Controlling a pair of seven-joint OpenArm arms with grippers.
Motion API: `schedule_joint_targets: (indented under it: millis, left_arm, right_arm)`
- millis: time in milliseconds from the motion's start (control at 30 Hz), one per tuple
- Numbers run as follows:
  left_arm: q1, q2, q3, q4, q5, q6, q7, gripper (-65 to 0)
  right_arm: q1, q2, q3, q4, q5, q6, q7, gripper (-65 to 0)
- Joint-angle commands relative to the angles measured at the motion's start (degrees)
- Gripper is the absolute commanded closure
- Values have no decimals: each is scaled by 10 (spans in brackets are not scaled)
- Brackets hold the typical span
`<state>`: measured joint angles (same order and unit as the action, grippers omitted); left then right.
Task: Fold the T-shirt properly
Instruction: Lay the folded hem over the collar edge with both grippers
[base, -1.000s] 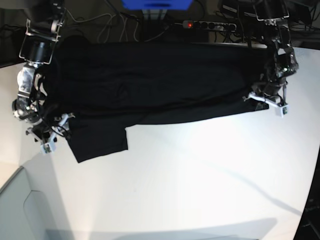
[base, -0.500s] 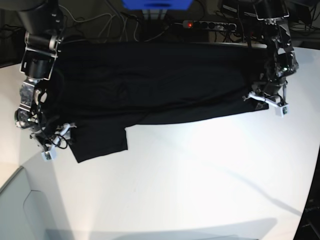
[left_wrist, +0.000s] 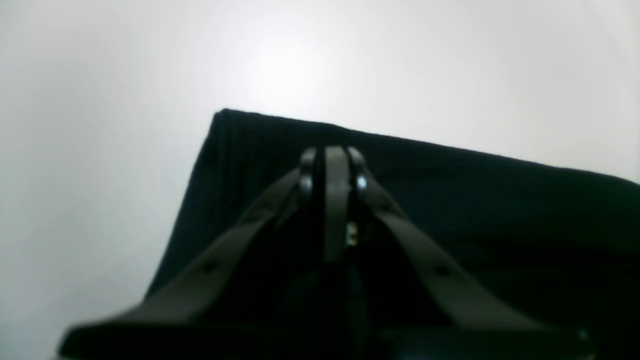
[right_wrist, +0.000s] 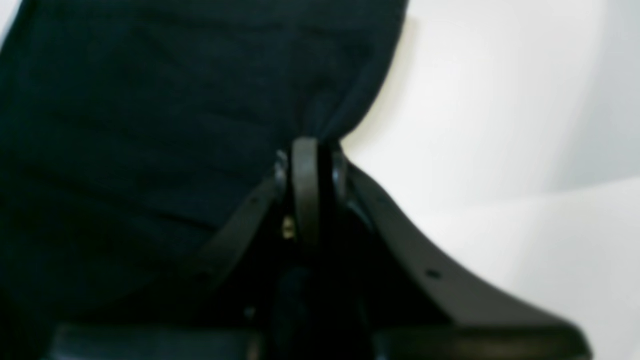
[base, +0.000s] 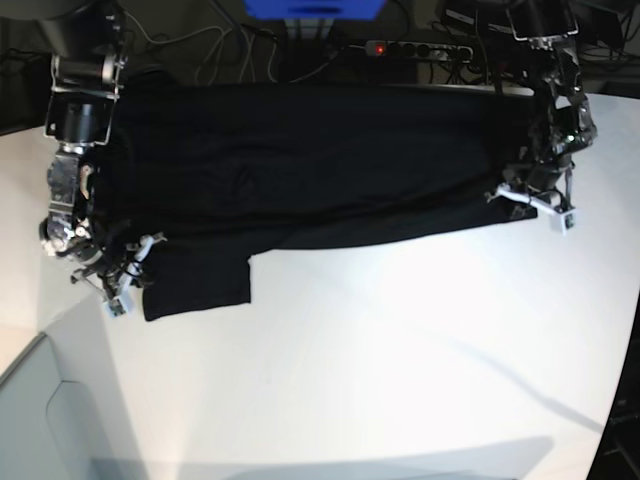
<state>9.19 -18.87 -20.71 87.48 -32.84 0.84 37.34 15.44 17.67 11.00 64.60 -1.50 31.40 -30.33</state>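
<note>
The black T-shirt (base: 300, 170) lies spread plain side up across the far half of the white table (base: 400, 350), with one sleeve (base: 200, 285) hanging toward me at the left. My right gripper (base: 128, 272) is at that sleeve's left edge. In the right wrist view it (right_wrist: 307, 145) is shut, with the cloth (right_wrist: 150, 100) bunched into its tips. My left gripper (base: 528, 203) sits on the shirt's near right corner. In the left wrist view it (left_wrist: 332, 152) is shut, tips just inside the cloth's (left_wrist: 500, 210) edge.
Behind the table run cables, a power strip (base: 420, 48) with a red light, and a blue object (base: 312, 8). A grey surface (base: 40, 420) adjoins the table at the near left. The table's edge curves away at the right.
My right gripper has slid in onto the sleeve's left edge and closed on it, and the sleeve's near corner has shifted slightly. The left arm has not moved.
</note>
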Motion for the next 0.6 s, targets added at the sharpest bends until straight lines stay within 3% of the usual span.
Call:
schedule_joint_targets:
  millis: [0,200,567]
  left_arm:
    - [-4,-10,-4,11,-4,-3,-9,0]
    - [-3,-13,-4,39,-4,-3,-9,0]
    - [10,-10,-28,90,-4,-3,-9,0]
  right_arm:
    - [5,15,4,47,9,7,13,-1]
    - [-75,33,8,240,9,6,13,-1]
    - [-223,17,142,427,14,8,13,-1]
